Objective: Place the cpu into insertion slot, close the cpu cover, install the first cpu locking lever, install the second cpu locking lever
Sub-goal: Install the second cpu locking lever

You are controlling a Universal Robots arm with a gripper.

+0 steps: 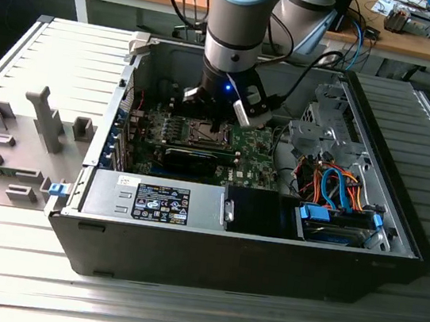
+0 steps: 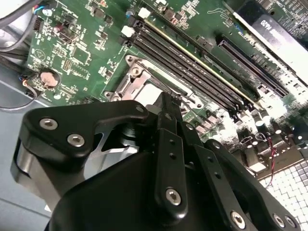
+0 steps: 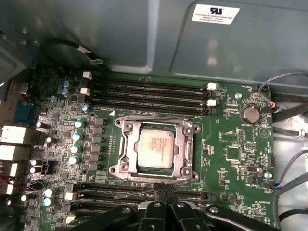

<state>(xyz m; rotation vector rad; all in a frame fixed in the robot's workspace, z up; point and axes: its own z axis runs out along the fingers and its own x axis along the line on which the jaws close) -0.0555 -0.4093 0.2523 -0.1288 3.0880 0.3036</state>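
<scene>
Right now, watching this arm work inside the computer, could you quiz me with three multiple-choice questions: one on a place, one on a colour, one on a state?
1. Where does the cpu lie?
A. In the insertion slot
B. On the grey ridged table
C. In the gripper

2. What colour is the motherboard?
A. Red
B. Green
C. White

3. How does the cpu cover stand?
A. Removed
B. Raised upright
C. Lying flat around the chip

Answers: 1 A, the chip sits in the socket. 2 B, the board is green in both wrist views. 3 C, the frame lies flat, framing the chip.
</scene>
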